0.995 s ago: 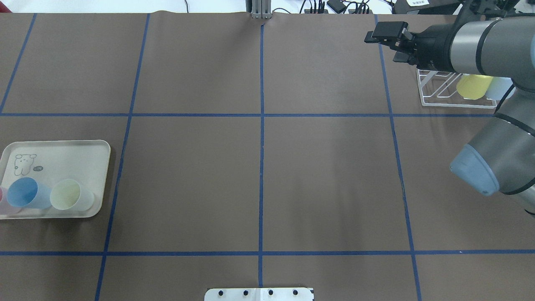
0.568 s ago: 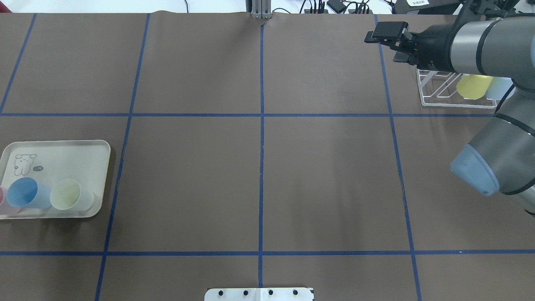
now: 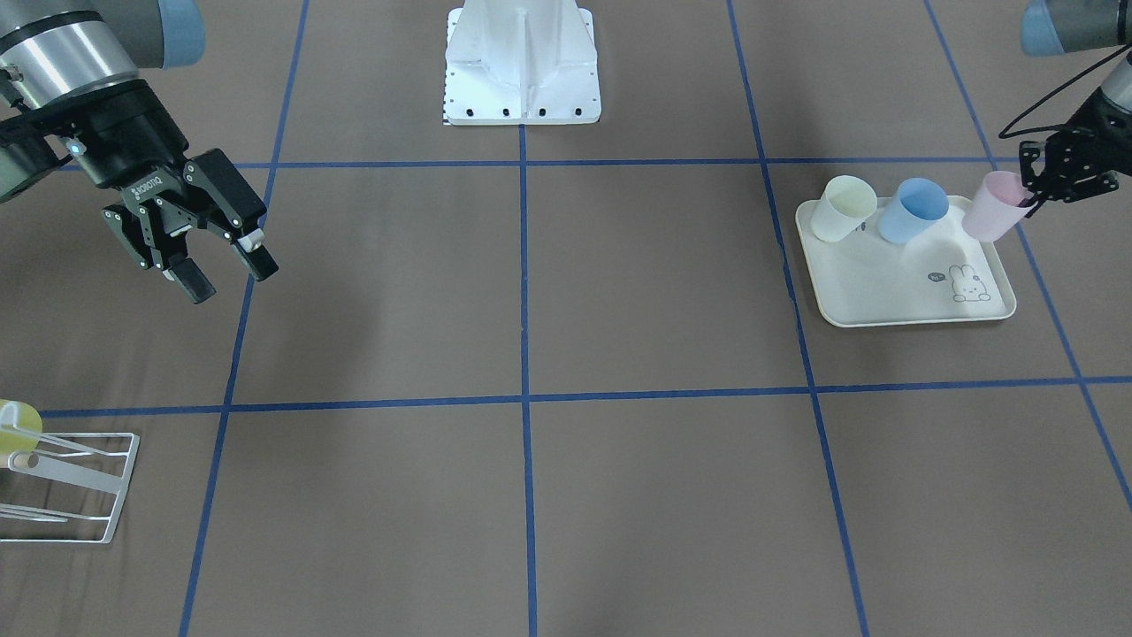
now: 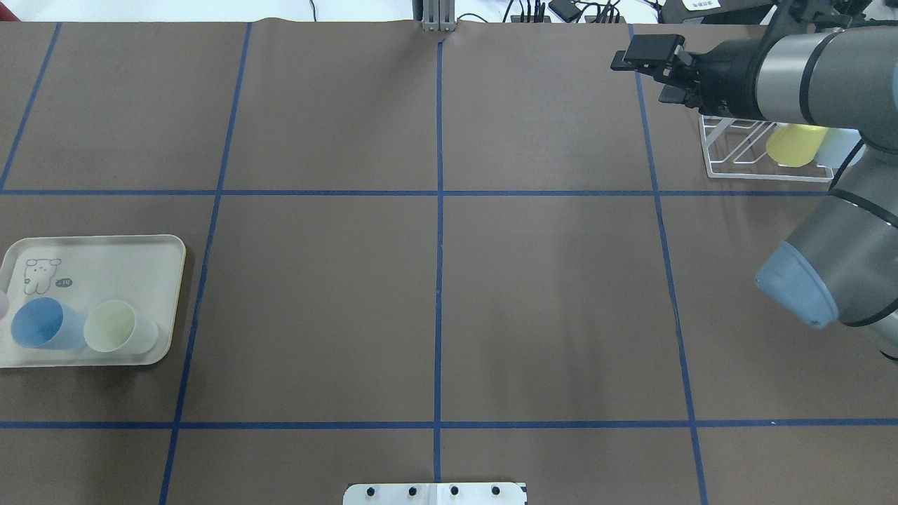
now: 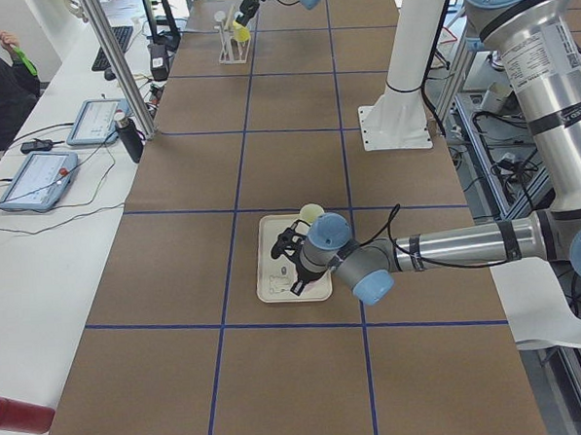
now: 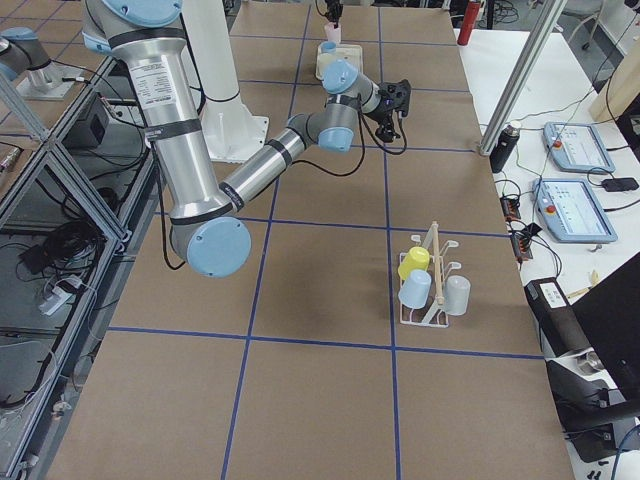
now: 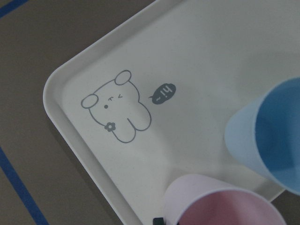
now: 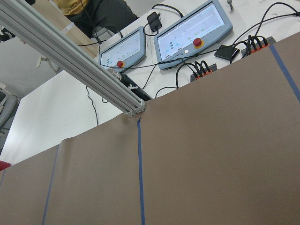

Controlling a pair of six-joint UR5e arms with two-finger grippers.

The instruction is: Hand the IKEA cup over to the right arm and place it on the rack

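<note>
IKEA cup, pink: at the tray's outer edge, tilted, mouth toward the left hand, which pinches its rim wall.

Overhead view: the cup is at the 9 o'clock edge of the tabletop. The right hand is at 1 o'clock, fingers spread, holding nothing, near the rack. From the right hand the cup lies toward 8 o'clock, well apart.

Judgement: the left arm is nearer and must carry the cup toward centre.

Surface: flat brown covering, blue tape grid.

Blue cup is just beside the pink one; risk of a knock.
</note>
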